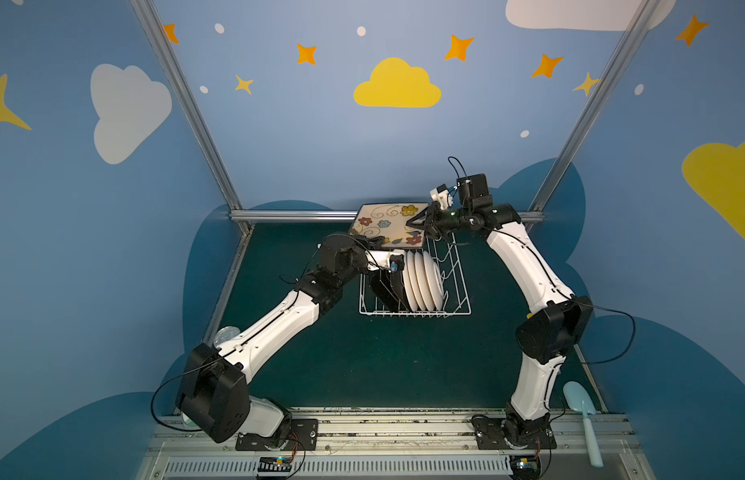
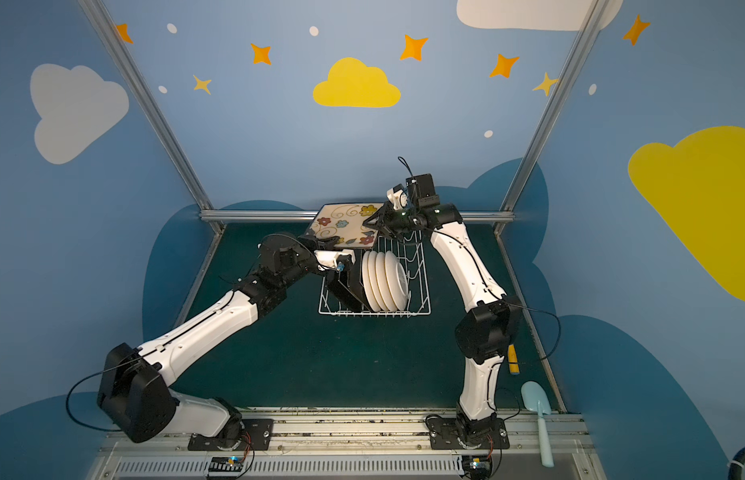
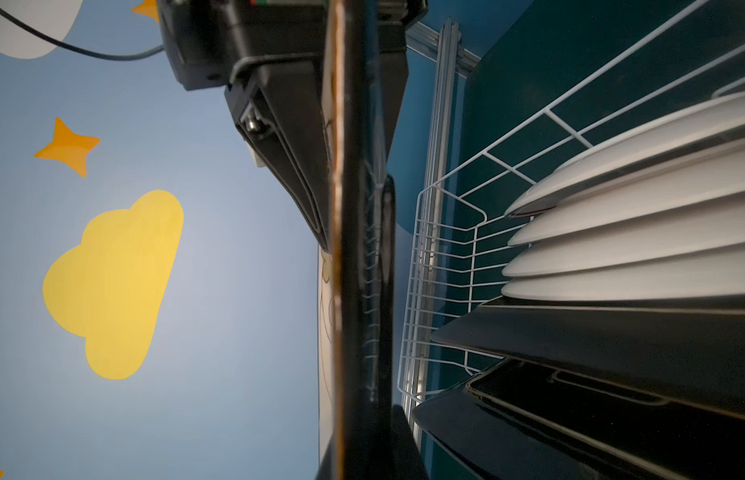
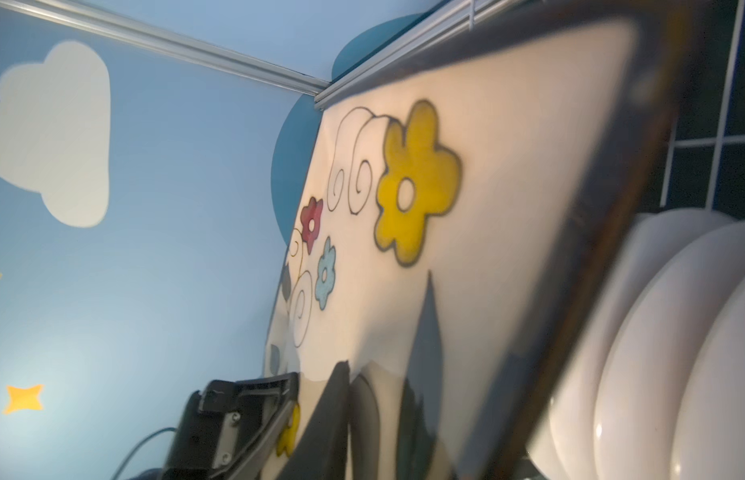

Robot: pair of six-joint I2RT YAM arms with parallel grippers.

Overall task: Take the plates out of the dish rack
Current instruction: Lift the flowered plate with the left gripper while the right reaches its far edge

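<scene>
Edge-on against the left wrist lens, the square plate [image 3: 350,208] is pinched at its near edge by the left gripper [image 1: 373,242], jaws closed on the rim. Opposite, the right gripper [image 1: 418,222] straddles the other edge, jaws apparently closed onto it too. That plate hangs face up, roughly level, above the far end of the dish rack [image 1: 404,313], where round plates [image 1: 423,282] and 2 black-backed square plates [image 1: 385,286] stand upright. With 2 arms on 1 stiff plate, uneven pulls could twist it out of a thin rim pinch. If dropped, it would strike the crockery below. No brand, label or readable writing shows.
</scene>
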